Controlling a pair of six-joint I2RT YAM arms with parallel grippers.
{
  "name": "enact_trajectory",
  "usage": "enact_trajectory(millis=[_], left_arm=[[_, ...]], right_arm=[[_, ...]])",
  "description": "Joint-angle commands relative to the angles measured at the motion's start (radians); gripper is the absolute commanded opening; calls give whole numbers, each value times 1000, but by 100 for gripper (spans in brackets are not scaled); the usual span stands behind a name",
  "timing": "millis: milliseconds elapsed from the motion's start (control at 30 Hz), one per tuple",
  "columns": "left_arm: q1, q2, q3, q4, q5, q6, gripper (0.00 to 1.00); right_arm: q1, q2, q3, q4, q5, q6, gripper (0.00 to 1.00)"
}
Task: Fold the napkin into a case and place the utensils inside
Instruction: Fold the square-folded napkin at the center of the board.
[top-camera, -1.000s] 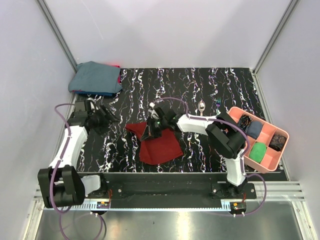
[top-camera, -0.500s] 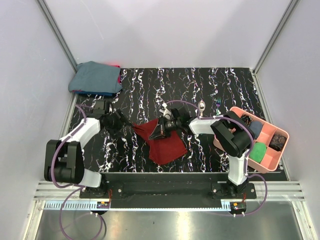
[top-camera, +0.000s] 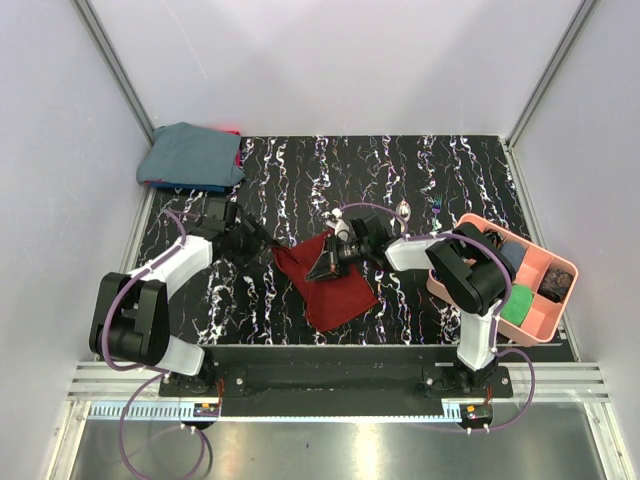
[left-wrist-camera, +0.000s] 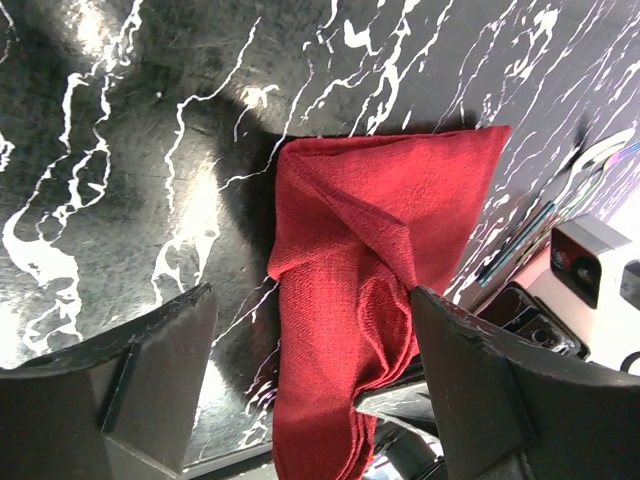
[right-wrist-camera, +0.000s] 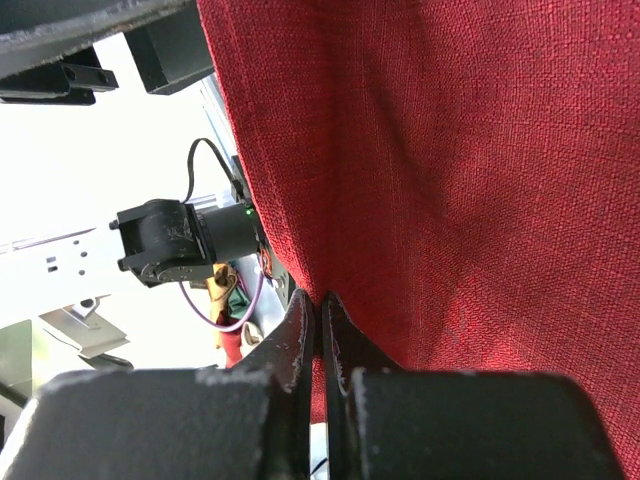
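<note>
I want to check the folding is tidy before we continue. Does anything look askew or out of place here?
Yes. The napkin is no neat fold: it sits skewed and bunched, with one edge pinched in the shut right claw. The spoon lies bare on the table farther back.

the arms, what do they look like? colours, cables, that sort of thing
The left arm and right arm have white shells and chunky black joints. A thin purple cable loops along each. The fingers are flat, matte dark grey wedges.
</note>
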Motion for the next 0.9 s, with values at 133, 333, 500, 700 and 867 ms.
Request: enact_trajectory(millis=[133, 333, 500, 700, 867], left_arm=[[-42, 18, 70, 58, -61, -69, 81], [-74, 84, 127, 74, -56, -71, 70], [-101, 100, 143, 94, -65, -80, 36], [-142, 152, 190, 104, -52, -86, 18], [-179, 222, 235, 112, -47, -95, 0]], right_arm=[[-6, -44, -12, 31, -48, -45, 0], [-12, -58, -21, 27, -41, -51, 0], [-19, -52, -27, 10, -41, -67, 0], [-38, -52, -33, -36, -43, -109, 1], [-55, -53, -45, -71, -55, -140, 4]])
